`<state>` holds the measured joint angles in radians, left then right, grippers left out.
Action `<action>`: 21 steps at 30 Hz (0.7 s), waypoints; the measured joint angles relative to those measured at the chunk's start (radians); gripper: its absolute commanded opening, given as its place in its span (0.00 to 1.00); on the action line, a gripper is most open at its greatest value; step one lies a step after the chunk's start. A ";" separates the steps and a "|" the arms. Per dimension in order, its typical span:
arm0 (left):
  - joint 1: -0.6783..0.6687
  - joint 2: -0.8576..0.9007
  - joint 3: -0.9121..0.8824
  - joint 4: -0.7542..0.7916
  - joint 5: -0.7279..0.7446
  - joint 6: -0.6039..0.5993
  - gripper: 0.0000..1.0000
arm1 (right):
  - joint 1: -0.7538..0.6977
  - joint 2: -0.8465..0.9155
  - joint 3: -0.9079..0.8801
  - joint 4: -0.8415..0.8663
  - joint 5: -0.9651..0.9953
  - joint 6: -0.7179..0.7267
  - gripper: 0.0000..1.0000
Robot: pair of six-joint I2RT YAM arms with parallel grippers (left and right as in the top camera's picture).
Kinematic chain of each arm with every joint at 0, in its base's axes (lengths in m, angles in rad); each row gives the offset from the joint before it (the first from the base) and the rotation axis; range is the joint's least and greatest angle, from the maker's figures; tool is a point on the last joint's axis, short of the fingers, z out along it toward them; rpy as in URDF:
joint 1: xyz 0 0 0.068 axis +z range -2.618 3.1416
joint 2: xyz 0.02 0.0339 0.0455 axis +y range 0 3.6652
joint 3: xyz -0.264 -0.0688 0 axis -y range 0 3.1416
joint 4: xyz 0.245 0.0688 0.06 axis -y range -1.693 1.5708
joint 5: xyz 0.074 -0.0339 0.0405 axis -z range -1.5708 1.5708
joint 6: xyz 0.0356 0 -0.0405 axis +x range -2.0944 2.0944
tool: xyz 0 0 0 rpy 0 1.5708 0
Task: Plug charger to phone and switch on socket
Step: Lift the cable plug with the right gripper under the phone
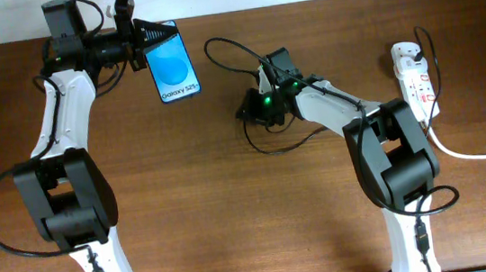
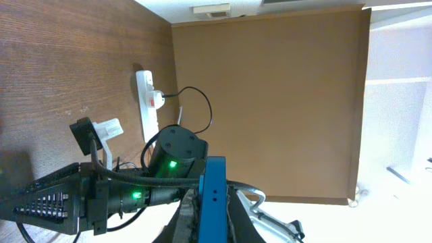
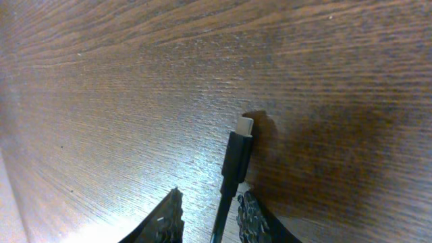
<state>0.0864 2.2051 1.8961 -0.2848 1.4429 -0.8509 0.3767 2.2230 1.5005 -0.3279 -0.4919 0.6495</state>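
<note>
On the table (image 1: 232,200), the socket (image 1: 413,77) is laid near the right edge, the phone (image 1: 172,64) is clamped at the far left between the left fingers (image 1: 146,32), and the charger (image 3: 236,158) is about to be pinched behind its plug by the right fingers (image 3: 260,219).

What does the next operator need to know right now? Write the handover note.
Left gripper: at the phone's top end; holding it raised.
Right gripper: mid-table, fingers either side of the charger just behind its plug; not yet gripping.
Socket: far right, no gripper near.
Done: phone picked up; plug and phone are apart.
Left: bring plug to phone, insert, switch socket on.
</note>
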 measured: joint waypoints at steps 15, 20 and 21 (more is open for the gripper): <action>-0.004 0.000 -0.001 0.003 -0.002 0.004 0.00 | -0.109 -0.293 0.003 -0.245 -0.257 -0.339 0.04; -0.023 0.000 -0.001 0.003 -0.002 0.006 0.00 | -0.102 -0.512 0.008 -0.423 -0.375 -0.489 0.04; -0.026 0.000 -0.001 0.004 -0.002 0.006 0.00 | -0.097 -0.512 0.007 -0.438 -0.385 -0.498 0.05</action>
<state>0.0605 2.2051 1.8950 -0.2810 1.4414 -0.8444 0.2802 1.7107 1.5074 -0.7658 -0.8764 0.1513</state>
